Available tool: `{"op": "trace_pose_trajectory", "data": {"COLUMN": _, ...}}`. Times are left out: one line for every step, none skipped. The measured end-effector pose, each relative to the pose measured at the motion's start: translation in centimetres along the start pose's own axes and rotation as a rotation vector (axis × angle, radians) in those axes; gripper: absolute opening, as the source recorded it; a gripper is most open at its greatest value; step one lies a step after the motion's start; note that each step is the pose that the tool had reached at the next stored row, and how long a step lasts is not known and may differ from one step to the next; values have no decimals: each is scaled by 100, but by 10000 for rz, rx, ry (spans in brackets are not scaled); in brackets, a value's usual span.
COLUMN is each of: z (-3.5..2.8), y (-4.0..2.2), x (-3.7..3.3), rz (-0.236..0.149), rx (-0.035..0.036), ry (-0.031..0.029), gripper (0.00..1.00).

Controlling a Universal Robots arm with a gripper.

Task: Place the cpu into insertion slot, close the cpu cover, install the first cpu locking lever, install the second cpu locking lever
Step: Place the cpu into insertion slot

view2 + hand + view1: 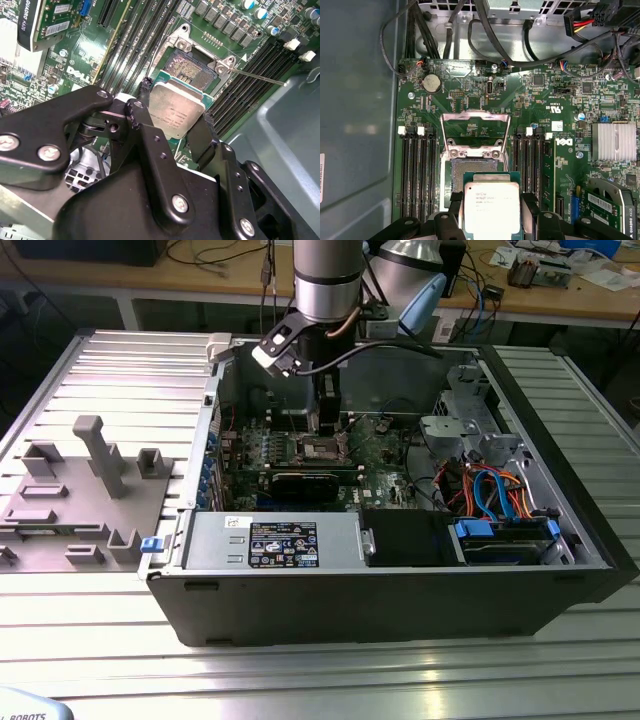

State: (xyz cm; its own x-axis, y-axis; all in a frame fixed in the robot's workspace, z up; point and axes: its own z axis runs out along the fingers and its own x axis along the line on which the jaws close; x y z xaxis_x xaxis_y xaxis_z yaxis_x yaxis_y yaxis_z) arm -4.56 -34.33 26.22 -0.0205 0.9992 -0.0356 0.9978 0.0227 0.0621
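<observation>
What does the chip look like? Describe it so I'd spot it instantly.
Inside the open computer case, find the green motherboard. At its insertion slot, the tool grips the cpu: a small flat square with a dull silver top, unlike the dark slot and long black strips nearby.

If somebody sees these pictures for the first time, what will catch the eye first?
In the second wrist view, the black hand grips the silver cpu close to the open insertion slot. In the first wrist view, the cpu cover stands flipped open next to the slot.

cpu [492, 210] in claw [492, 202], just above insertion slot [469, 174]
</observation>
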Motion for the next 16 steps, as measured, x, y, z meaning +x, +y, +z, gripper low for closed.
{"op": "trace_pose_trajectory", "data": {"z": 3, "y": 0, "x": 0, "rz": 0, "rx": 0, "ry": 0, "gripper": 54}}
{"op": "trace_pose_trajectory", "data": {"z": 5, "y": 0, "x": 0, "rz": 0, "rx": 0, "ry": 0, "gripper": 54}}
{"op": "trace_pose_trajectory", "data": {"z": 7, "y": 0, "x": 0, "rz": 0, "rx": 0, "ry": 0, "gripper": 54}}
{"op": "trace_pose_trajectory", "data": {"z": 8, "y": 0, "x": 0, "rz": 0, "rx": 0, "ry": 0, "gripper": 54}}
{"op": "trace_pose_trajectory", "data": {"z": 10, "y": -1, "x": 0, "rz": 0, "rx": 0, "ry": 0, "gripper": 54}}
{"op": "trace_pose_trajectory", "data": {"z": 12, "y": -1, "x": 0, "rz": 0, "rx": 0, "ry": 0, "gripper": 54}}
{"op": "trace_pose_trajectory", "data": {"z": 15, "y": -1, "x": 1, "rz": 0, "rx": 0, "ry": 0, "gripper": 54}}
{"op": "trace_pose_trajectory", "data": {"z": 18, "y": -1, "x": 1, "rz": 0, "rx": 0, "ry": 0, "gripper": 54}}
{"op": "trace_pose_trajectory", "data": {"z": 22, "y": -1, "x": 1, "rz": 0, "rx": -1, "ry": 0, "gripper": 54}}
{"op": "trace_pose_trajectory", "data": {"z": 24, "y": -2, "x": 1, "rz": 0, "rx": 0, "ry": 1, "gripper": 54}}
{"op": "trace_pose_trajectory", "data": {"z": 25, "y": -2, "x": 1, "rz": 0, "rx": 0, "ry": 0, "gripper": 54}}
{"op": "trace_pose_trajectory", "data": {"z": 27, "y": -2, "x": 1, "rz": 0, "rx": 0, "ry": 0, "gripper": 54}}
{"op": "trace_pose_trajectory", "data": {"z": 29, "y": -2, "x": 1, "rz": 1, "rx": 0, "ry": 0, "gripper": 54}}
{"op": "trace_pose_trajectory", "data": {"z": 33, "y": -2, "x": 1, "rz": 0, "rx": 0, "ry": 0, "gripper": 54}}
{"op": "trace_pose_trajectory", "data": {"z": 36, "y": -2, "x": 1, "rz": 0, "rx": 0, "ry": 0, "gripper": 54}}
{"op": "trace_pose_trajectory", "data": {"z": 39, "y": -2, "x": 1, "rz": 0, "rx": 0, "ry": 0, "gripper": 54}}
